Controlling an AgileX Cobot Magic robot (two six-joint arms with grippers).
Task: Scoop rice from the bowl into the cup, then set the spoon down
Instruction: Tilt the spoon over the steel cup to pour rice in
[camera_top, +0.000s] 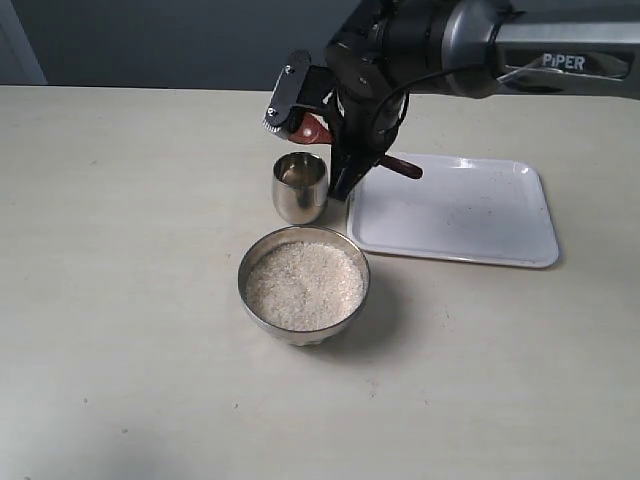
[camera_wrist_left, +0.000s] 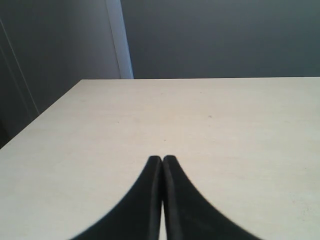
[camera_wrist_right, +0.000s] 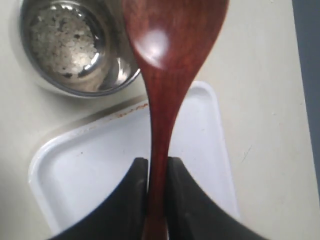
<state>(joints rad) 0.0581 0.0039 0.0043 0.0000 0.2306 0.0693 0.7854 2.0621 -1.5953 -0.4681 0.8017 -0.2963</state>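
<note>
Presently listed, on the bench (camera_top: 120, 250):

Spoon (camera_wrist_right: 170, 75). Dark reddish-brown wood, oval scoop, long thin handle. Held by the right gripper (camera_wrist_right: 157, 162), narrow and clamped on the handle from both sides. The scoop hangs just beside and above the cup (camera_wrist_right: 70, 45), and the handle runs back over the white tray (camera_top: 470, 215). No grains show on the scoop face in view. Judged light and stiff; the polished handle could swivel between the fingers, so a hold on the mid-handle, well back from the scoop, suits it.

Cup. Small steel tumbler, upright, between bowl and tray corner. A thin layer of grains lies on its bottom. Judged light and easy to tip with a nudge.

Bowl (camera_top: 300, 335). Wide steel, upright, near the cup. Judged the steadier of the two vessels.

Rice (camera_top: 305, 285). Loose white grains, filling the bowl nearly to the rim. Judged free-flowing and quick to spill off a tilted scoop.

Left gripper (camera_wrist_left: 162, 159). Fingers pressed together on nothing, over bare bench.
</note>
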